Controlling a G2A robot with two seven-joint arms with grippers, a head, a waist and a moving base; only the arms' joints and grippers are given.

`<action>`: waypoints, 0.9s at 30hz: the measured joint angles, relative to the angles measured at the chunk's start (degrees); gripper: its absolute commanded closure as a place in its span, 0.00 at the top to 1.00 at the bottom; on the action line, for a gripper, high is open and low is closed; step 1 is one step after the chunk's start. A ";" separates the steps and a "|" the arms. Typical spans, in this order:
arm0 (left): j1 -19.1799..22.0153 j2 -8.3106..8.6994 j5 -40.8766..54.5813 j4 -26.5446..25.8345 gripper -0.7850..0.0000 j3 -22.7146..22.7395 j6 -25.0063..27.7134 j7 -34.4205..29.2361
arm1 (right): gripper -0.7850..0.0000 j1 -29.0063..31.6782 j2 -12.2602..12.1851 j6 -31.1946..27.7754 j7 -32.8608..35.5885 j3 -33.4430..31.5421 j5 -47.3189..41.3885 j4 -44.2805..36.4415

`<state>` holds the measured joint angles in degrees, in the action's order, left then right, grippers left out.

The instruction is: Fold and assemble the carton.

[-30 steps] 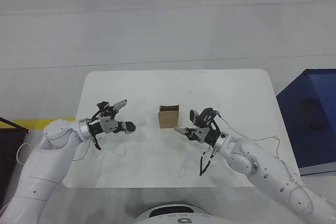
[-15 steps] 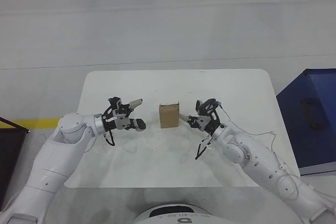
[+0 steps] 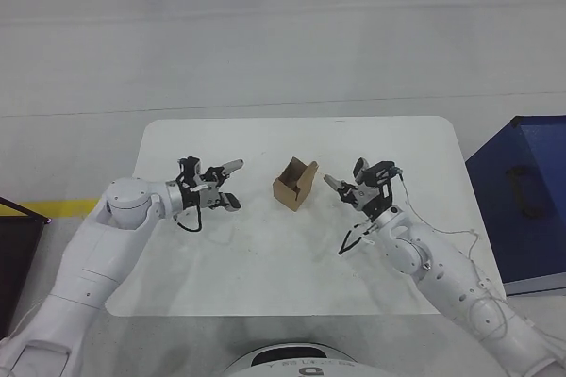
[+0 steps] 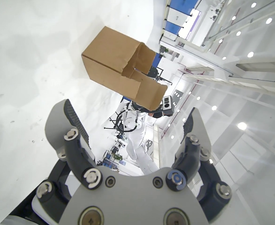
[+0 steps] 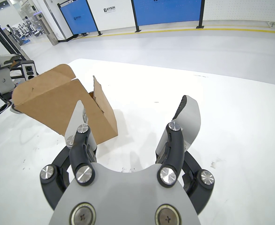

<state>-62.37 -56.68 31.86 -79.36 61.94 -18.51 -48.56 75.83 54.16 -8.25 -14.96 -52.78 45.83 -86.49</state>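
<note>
1. Top view is showing the carton (image 3: 295, 182) sitting on the white table (image 3: 406, 141), between the two grippers. It is turned at a slant and is standing upright.
2. The left gripper (image 3: 232, 184) is hanging near the carton on one side, with a gap between them. Its fingers are spread wide apart and are holding nothing.
3. The right gripper (image 3: 349, 176) is hanging just beside the carton on the other side. Its fingers are spread wide too and are gripping nothing. One finger (image 5: 76, 118) is sitting right up by the carton's wall, but I am not able to tell if it is touching.
4. The carton is already looking like a box and not a flat sheet, so I am thinking the opening-up part is done.
5. The flaps (image 5: 99, 97) at the carton's open end are sticking out loose. In the right wrist view they are standing up with a gap between them, and none is lying folded over the hole.
6. The carton's other end is hiding from the cameras, so I am not able to say if it is shut.
7. I am guessing the job is about halfway along. The flaps are waiting to be folded in and pressed flat. The carton is likely needing to be set straight first, since it is turned at a slant and no gripper is holding it.
</note>
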 measured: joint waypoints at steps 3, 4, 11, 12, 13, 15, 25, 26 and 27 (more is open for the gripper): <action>2.37 -0.70 -1.71 -1.37 1.00 -1.68 6.27 -0.54 | 0.89 3.56 -0.74 0.13 -0.93 -2.51 2.17 -3.51; 3.24 -0.97 -3.28 -0.95 1.00 -2.46 10.19 -0.98 | 0.89 5.02 -1.01 0.27 -1.13 -3.50 2.93 -4.86; 10.76 -3.43 -15.54 7.69 1.00 -9.53 27.58 -0.74 | 0.92 12.67 -2.20 1.21 -2.47 -8.80 6.95 -11.47; 11.77 -3.90 -17.15 8.82 1.00 -10.76 28.42 -0.18 | 0.94 13.60 -2.33 1.44 -2.61 -9.53 7.50 -12.20; 12.95 -4.58 -18.51 10.14 1.00 -12.34 29.37 0.51 | 0.95 14.80 -2.49 1.70 -2.78 -10.49 8.18 -13.13; 14.42 -5.61 -19.80 11.64 1.00 -14.54 30.93 1.56 | 0.96 16.62 -2.72 1.95 -3.07 -11.91 9.02 -14.47; 17.29 -10.92 -21.67 17.57 1.00 -24.01 32.60 4.97 | 0.87 22.92 -3.41 -0.34 -2.88 -18.62 11.13 -18.43; 17.39 -11.31 -21.21 17.59 1.00 -24.51 33.15 4.49 | 0.87 23.25 -3.44 -0.58 -2.80 -19.07 11.32 -18.68; 17.47 -11.77 -20.82 17.40 1.00 -25.19 34.00 3.63 | 0.87 23.63 -3.45 -0.90 -2.67 -19.64 11.48 -18.96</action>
<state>-44.89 -68.45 11.04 -61.96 36.74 15.49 -44.93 99.46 50.70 -9.15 -17.64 -72.42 57.31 -105.45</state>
